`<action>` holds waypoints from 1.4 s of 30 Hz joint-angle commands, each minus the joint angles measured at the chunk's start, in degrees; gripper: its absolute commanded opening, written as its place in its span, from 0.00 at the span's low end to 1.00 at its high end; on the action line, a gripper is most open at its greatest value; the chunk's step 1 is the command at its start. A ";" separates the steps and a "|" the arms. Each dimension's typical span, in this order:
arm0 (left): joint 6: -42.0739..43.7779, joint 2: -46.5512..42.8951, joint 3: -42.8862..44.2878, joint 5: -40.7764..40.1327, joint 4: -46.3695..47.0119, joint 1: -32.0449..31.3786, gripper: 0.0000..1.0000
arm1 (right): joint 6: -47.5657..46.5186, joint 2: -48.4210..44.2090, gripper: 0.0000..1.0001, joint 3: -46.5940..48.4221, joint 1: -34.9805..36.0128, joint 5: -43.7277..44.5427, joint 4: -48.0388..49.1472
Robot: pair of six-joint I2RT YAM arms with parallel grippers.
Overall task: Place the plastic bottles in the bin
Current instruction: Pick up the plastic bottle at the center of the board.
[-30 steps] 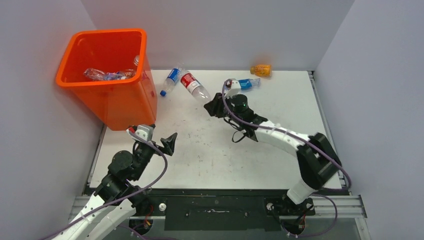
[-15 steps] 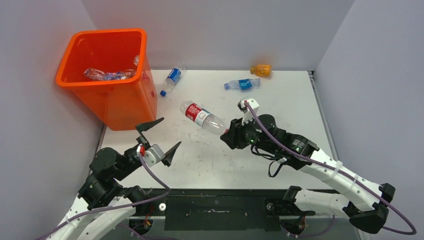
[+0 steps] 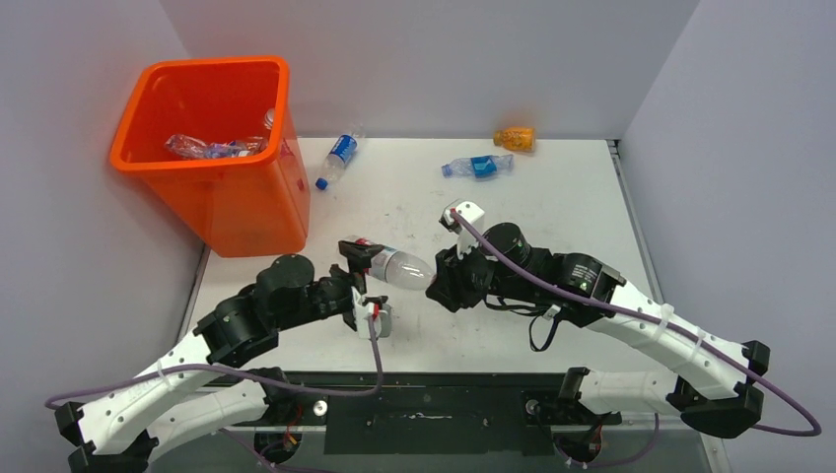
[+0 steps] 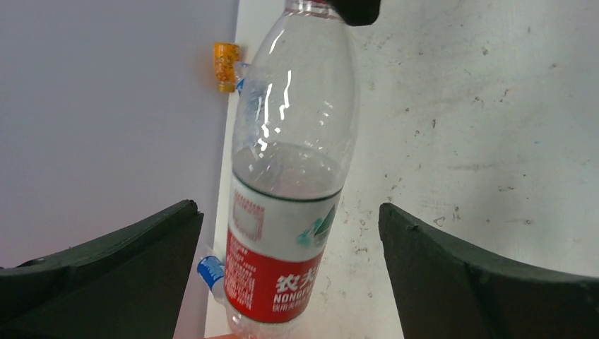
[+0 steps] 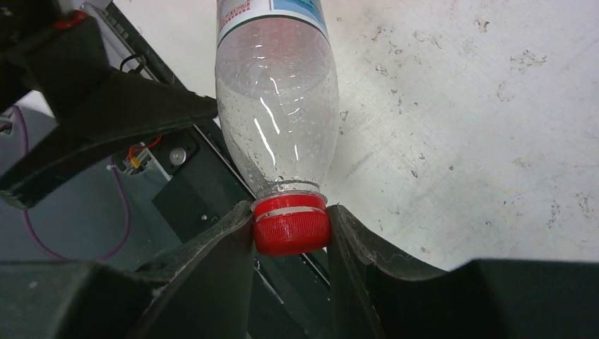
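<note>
A clear red-labelled bottle lies roughly level over the middle of the tabletop, a little toward its left edge. It looks raised off the surface. Its red cap points toward the right edge and its base toward the left edge. The label shows white lettering on red below a white band.

The right pincer is clenched on that cap, one dark finger pressed to each side of it, so the bottle hangs from its neck alone. The left pincer is spread wide around the label end. In the left wrist view its two fingers stand well apart from the bottle's sides and touch nothing.

The bin stands at the far left corner of the tabletop, bright orange and much taller than any bottle. A few crumpled clear bottles lie inside it against its near wall.

Three more bottles lie on their sides along the far edge. A blue-labelled bottle with a blue cap rests just beside the bin's right wall. A second blue-labelled bottle lies right of the middle of that edge. An orange bottle sits just beyond it, close against the back wall.
</note>
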 commanded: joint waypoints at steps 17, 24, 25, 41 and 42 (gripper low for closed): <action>-4.19 2.79 -1.05 -0.96 11.62 -5.97 0.38 | -2.40 -0.54 0.45 6.31 5.60 1.47 1.93; -24.67 -3.12 -7.60 -0.02 28.48 -6.06 0.39 | -1.73 -18.21 0.90 -10.93 5.72 10.50 24.94; -29.92 -4.42 -9.79 0.05 33.90 -5.99 0.39 | -1.76 -22.85 0.90 -16.19 5.71 10.97 31.16; -86.45 -0.34 -16.42 -7.32 67.47 -5.90 0.33 | -4.41 -21.05 0.90 -32.09 6.06 -3.94 55.08; -86.92 -0.43 -16.40 -7.33 67.43 -5.90 0.33 | -4.23 -20.49 0.90 -32.39 6.20 -4.32 56.52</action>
